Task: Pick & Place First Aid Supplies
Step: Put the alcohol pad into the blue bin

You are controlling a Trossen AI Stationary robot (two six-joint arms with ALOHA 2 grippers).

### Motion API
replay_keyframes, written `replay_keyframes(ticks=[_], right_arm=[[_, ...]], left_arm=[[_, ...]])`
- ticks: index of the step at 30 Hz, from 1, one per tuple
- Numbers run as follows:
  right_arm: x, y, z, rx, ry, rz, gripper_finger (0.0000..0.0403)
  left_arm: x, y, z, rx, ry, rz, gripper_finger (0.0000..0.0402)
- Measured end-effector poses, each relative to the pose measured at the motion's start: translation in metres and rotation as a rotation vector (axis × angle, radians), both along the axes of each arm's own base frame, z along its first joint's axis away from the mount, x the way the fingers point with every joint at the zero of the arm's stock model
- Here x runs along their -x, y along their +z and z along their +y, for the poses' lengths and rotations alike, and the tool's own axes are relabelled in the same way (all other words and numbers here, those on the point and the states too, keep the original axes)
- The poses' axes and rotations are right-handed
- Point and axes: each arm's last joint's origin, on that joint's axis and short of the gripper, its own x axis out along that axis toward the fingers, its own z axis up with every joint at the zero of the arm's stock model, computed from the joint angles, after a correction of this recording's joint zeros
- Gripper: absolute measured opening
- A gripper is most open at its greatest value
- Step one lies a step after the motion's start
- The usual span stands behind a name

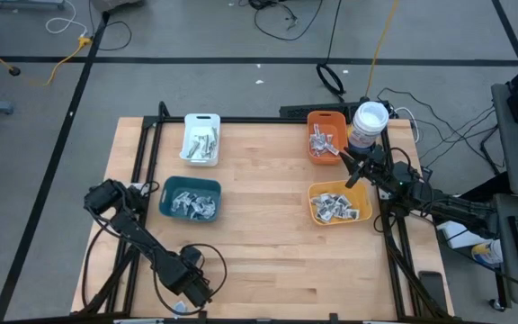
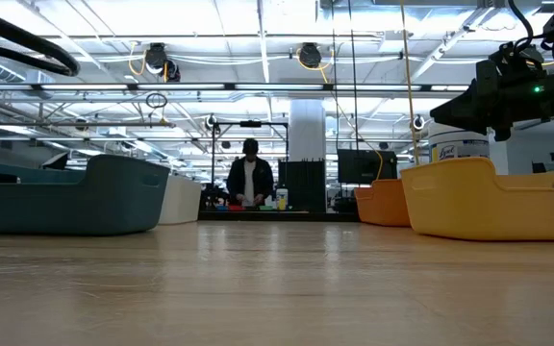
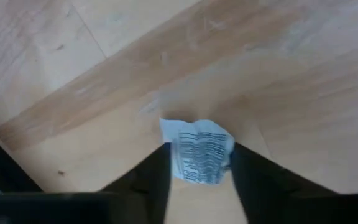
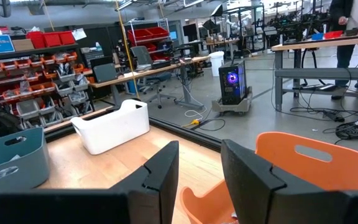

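— Where's the left gripper?

— Down at the worktop's near left corner, jaws partly closed around a small white packet with dark print too fine to read.

— And the right gripper?

— Near the gap between the orange and yellow bins, at the worktop's right side, jaws slightly apart, holding nothing.

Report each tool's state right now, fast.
Left tool: closing on a small printed packet, low over the table's near edge.
Right tool: open, holding nothing, near the gap between the orange and yellow bins.
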Motion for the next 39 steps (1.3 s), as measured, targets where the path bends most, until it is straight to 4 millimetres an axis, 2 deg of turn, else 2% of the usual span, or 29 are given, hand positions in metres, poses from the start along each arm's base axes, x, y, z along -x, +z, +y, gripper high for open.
replay_keyframes(ticks=[7, 9, 14, 22, 32, 35, 39], right_arm=[[0.000, 0.000, 0.000, 0.000, 0.000, 0.000, 0.0116], [0.000, 0.000, 0.000, 0.000, 0.000, 0.000, 0.0116], [0.000, 0.000, 0.000, 0.000, 0.000, 0.000, 0.0116], [0.000, 0.000, 0.000, 0.000, 0.000, 0.000, 0.0116], [0.000, 0.000, 0.000, 0.000, 0.000, 0.000, 0.0116], [0.000, 0.000, 0.000, 0.000, 0.000, 0.000, 0.0116], [0.000, 0.000, 0.000, 0.000, 0.000, 0.000, 0.0116]], left_arm=[[-0.008, -0.001, -0.002, 0.054, 0.010, -0.046, 0.0038], [-0.010, -0.001, 0.000, 0.060, 0.002, -0.058, 0.0011], [-0.018, 0.002, 0.006, 0.080, -0.038, -0.098, 0.0006], [-0.024, 0.031, 0.027, 0.101, -0.133, -0.201, 0.0003], [-0.018, 0.064, 0.053, 0.140, -0.462, -0.251, 0.0002], [-0.017, 0.069, 0.065, 0.141, -0.540, -0.226, 0.0002], [-0.016, 0.079, 0.094, 0.103, -0.578, -0.158, 0.0002]])
